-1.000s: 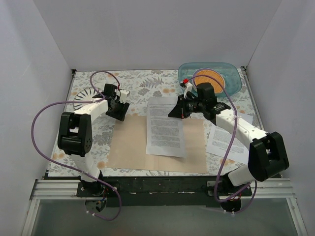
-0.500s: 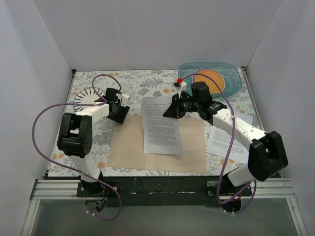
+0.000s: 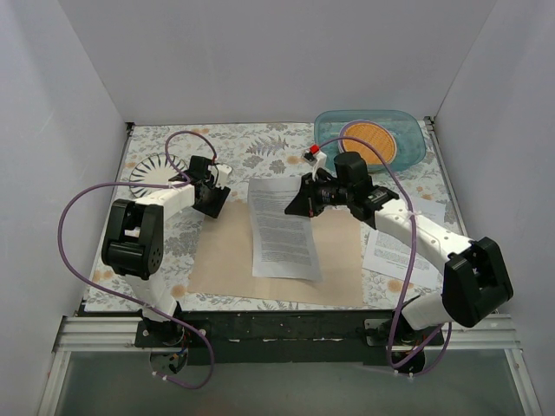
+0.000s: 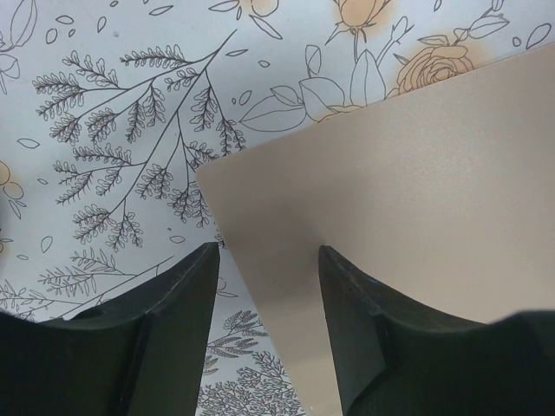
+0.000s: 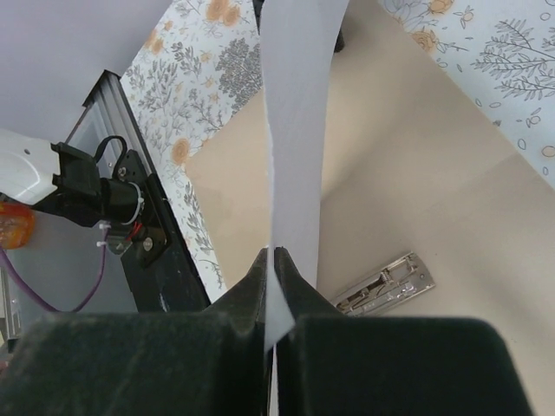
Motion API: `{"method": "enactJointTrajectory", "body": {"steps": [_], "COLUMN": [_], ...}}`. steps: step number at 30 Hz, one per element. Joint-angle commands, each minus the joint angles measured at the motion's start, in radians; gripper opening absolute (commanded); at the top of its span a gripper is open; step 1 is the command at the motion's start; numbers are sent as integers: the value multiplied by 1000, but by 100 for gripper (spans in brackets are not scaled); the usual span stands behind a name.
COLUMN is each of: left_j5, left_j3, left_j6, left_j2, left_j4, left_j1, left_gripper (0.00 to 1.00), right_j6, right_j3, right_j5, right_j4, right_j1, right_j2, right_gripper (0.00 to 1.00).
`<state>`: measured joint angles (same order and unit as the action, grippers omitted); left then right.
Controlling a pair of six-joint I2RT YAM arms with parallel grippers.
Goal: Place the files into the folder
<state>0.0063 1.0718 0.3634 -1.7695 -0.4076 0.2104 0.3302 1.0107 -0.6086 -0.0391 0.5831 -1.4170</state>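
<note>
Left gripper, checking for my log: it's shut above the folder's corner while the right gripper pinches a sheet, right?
Not shut: the left wrist view shows the left gripper open, jaws apart above the folder corner. The right gripper does pinch a sheet.

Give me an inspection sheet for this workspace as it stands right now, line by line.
Surface: floral cloth covers the table.
Job's things: folder lies open flat, its metal clip exposed; one printed sheet hangs over it, pinched near its far edge; second sheet lies right of the folder, partly under the right arm.
Clutter: blue tray holding an orange disc, far right; white disc, far left.
Hands: left hand open over the folder's far left corner; right hand shut on the printed sheet.
Cables: purple cables loop off both arms; the right one crosses the tray.
Surroundings: white walls on three sides.
</note>
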Motion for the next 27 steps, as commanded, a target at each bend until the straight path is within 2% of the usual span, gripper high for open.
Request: {"method": "enactJointTrajectory", "body": {"steps": [1, 14, 27], "left_j5": [-39, -48, -48], "left_j3": [-52, -58, -65], "left_j6": [-9, 2, 5], "left_j2": [-11, -16, -13], "left_j4": [-28, -30, -30], "left_j1": [6, 18, 21], "left_gripper": [49, 47, 45], "right_j6": [46, 153, 222], "right_j3": [-17, -87, -155], "right_j5": [0, 29, 101], "right_j4": [87, 188, 283], "right_j1": [24, 78, 104], "right_j2": [36, 72, 40], "right_gripper": [1, 1, 1]}}
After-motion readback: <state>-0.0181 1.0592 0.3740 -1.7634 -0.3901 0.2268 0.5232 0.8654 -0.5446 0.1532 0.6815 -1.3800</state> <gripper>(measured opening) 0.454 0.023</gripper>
